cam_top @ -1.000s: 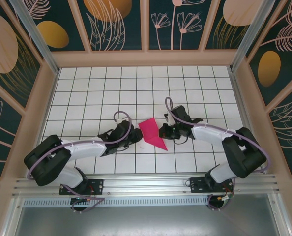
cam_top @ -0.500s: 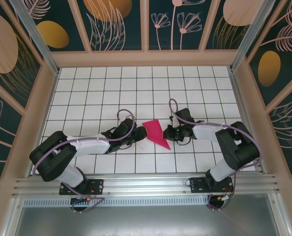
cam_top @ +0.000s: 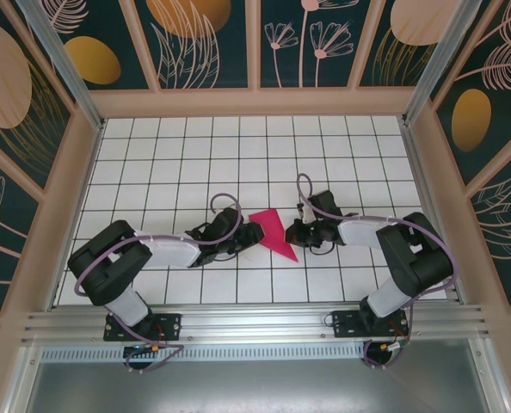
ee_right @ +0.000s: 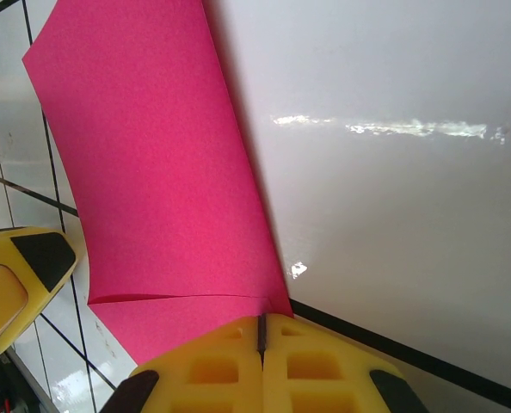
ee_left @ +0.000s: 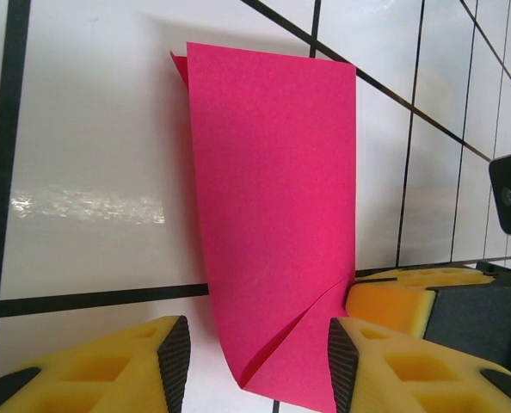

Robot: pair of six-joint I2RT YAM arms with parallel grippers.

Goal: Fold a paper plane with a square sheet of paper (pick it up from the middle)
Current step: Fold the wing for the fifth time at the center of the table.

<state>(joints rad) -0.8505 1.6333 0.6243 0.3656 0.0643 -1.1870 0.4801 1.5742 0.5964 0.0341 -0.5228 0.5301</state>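
Between the grippers: square sheet of paper (cam_top: 273, 231), part-folded, lying on the tiles (cam_top: 178, 163).
Right gripper (ee_right: 261, 331): pinched closed on its edge.
Left gripper (ee_left: 257, 357): wide, straddling the folded corner; it should close squarely there.

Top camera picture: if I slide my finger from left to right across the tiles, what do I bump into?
Left arm → left gripper → pink paper → right gripper → right arm.
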